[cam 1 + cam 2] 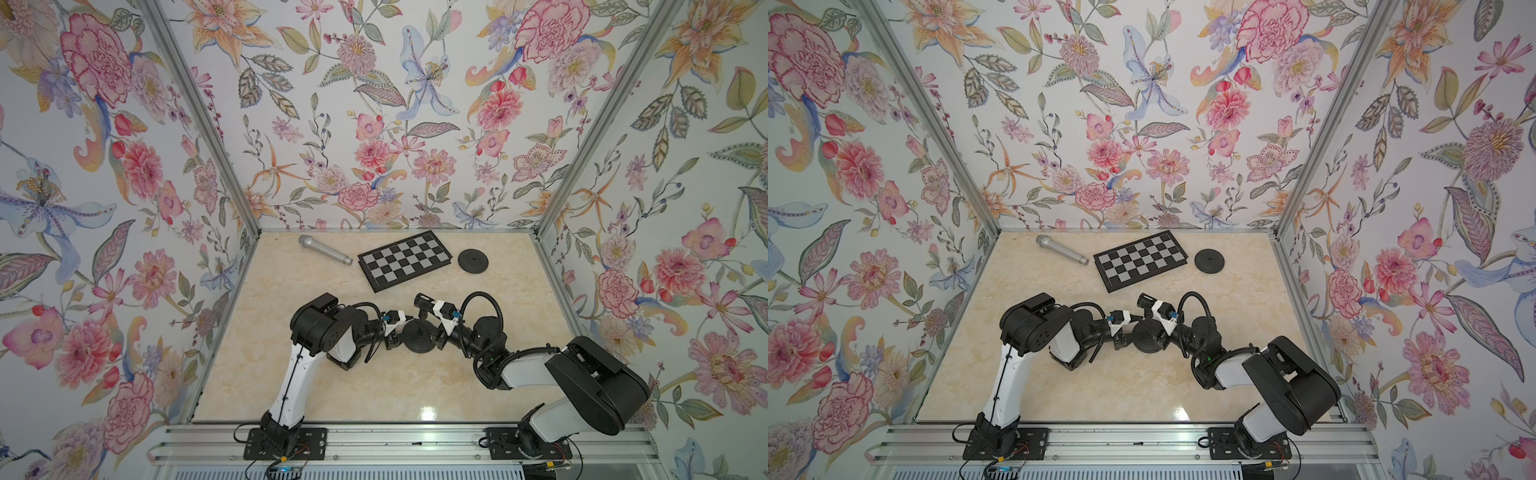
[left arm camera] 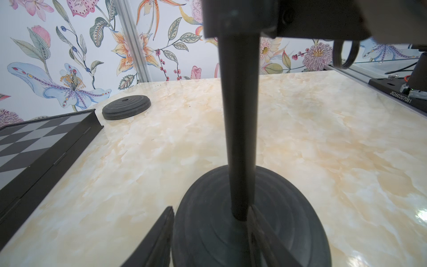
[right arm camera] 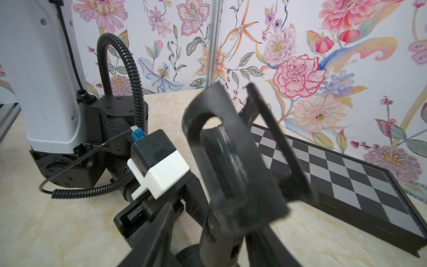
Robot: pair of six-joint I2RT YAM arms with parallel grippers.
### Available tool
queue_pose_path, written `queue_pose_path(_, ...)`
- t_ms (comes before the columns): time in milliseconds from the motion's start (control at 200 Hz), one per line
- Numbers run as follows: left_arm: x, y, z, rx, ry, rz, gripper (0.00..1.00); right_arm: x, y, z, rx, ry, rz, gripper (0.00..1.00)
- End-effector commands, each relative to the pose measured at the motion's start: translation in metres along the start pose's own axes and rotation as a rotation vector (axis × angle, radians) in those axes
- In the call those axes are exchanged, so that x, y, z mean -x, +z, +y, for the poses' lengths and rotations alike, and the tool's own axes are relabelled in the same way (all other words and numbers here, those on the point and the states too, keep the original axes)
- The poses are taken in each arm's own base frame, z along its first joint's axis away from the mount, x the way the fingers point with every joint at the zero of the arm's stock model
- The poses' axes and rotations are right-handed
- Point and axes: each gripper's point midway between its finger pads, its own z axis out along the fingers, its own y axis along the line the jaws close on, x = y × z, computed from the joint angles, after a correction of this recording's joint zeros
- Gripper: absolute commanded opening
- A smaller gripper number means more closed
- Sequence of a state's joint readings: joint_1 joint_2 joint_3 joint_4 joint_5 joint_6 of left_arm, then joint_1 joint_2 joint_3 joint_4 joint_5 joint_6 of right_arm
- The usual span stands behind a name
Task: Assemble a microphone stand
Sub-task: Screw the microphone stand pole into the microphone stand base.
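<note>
A black round stand base [image 1: 419,337] [image 2: 208,235] sits mid-table with a black pole [image 2: 240,127] upright in its centre. The pole carries a black microphone clip [image 3: 226,150] [image 1: 424,301] on top. My left gripper [image 2: 210,208] [image 1: 400,332] is half open over the base, one finger at its rim and the other beside the pole's foot. My right gripper [image 3: 217,219] [image 1: 434,328] straddles the pole just below the clip, with table showing between one finger and the pole. A silver microphone [image 1: 324,249] [image 1: 1061,248] lies at the back left.
A black-and-grey chessboard [image 1: 405,259] [image 2: 34,143] [image 3: 346,180] lies at the back centre. A second black disc base [image 1: 473,261] [image 2: 126,107] sits to its right. Floral walls with metal posts enclose the table on three sides.
</note>
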State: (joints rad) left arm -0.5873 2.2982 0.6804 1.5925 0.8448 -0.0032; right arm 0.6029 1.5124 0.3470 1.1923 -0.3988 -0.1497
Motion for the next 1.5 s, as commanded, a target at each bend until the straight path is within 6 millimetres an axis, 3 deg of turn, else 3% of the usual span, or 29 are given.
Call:
queue_pose_path(0, -0.089, -0.011, -0.03, -0.025, -0.15, 0.263, 0.52, -0.01, 0.005, 0.01, 0.109, -0.016, 0.06, 0.34)
queue_pose_path(165, -0.089, -0.012, -0.031, -0.018, -0.155, 0.256, 0.52, -0.018, 0.008, -0.016, -0.047, 0.032, 0.091, 0.0)
queue_pose_path(285, -0.09, -0.01, -0.028, -0.02, -0.158, 0.264, 0.52, -0.028, -0.003, -0.041, -0.3, 0.08, 0.093, 0.0)
queue_pose_path(425, -0.092, -0.012, -0.029, -0.01, -0.164, 0.264, 0.52, -0.041, -0.021, -0.044, -0.634, 0.139, 0.086, 0.0)
queue_pose_path(570, -0.091, -0.013, -0.028, -0.008, -0.166, 0.262, 0.52, -0.047, -0.02, -0.024, -0.813, 0.135, 0.064, 0.0)
queue_pose_path(656, -0.092, -0.014, -0.028, -0.005, -0.165, 0.266, 0.52, -0.042, -0.012, -0.01, -0.825, 0.093, 0.032, 0.0)
queue_pose_path(746, -0.092, -0.015, -0.027, -0.005, -0.165, 0.268, 0.52, -0.041, -0.01, -0.011, -0.857, 0.079, 0.029, 0.0)
queue_pose_path(886, -0.093, -0.016, -0.027, -0.001, -0.167, 0.266, 0.52, -0.032, -0.001, -0.005, -0.75, 0.119, -0.013, 0.01)
queue_pose_path(981, -0.092, -0.016, -0.025, 0.0, -0.169, 0.266, 0.52, -0.028, 0.007, 0.012, -0.565, 0.094, -0.018, 0.43)
queue_pose_path(1036, -0.092, -0.018, -0.027, 0.005, -0.172, 0.261, 0.52, -0.026, 0.011, 0.026, -0.406, 0.053, -0.019, 0.56)
queue_pose_path(1136, -0.092, -0.017, -0.026, 0.001, -0.169, 0.266, 0.52, -0.023, 0.003, 0.047, -0.136, -0.016, -0.035, 0.63)
queue_pose_path(1291, -0.091, -0.017, -0.028, 0.0, -0.169, 0.261, 0.52, -0.015, -0.018, 0.035, 0.025, 0.005, -0.062, 0.66)
queue_pose_path(1336, -0.092, -0.016, -0.027, -0.003, -0.168, 0.264, 0.52, -0.017, -0.018, 0.039, 0.096, 0.001, -0.042, 0.66)
queue_pose_path(1366, -0.092, -0.016, -0.027, -0.005, -0.167, 0.268, 0.52, -0.018, -0.019, 0.03, 0.098, -0.005, -0.027, 0.66)
queue_pose_path(1491, -0.09, -0.016, -0.029, -0.004, -0.168, 0.261, 0.52, -0.019, -0.015, 0.026, 0.174, -0.02, 0.011, 0.65)
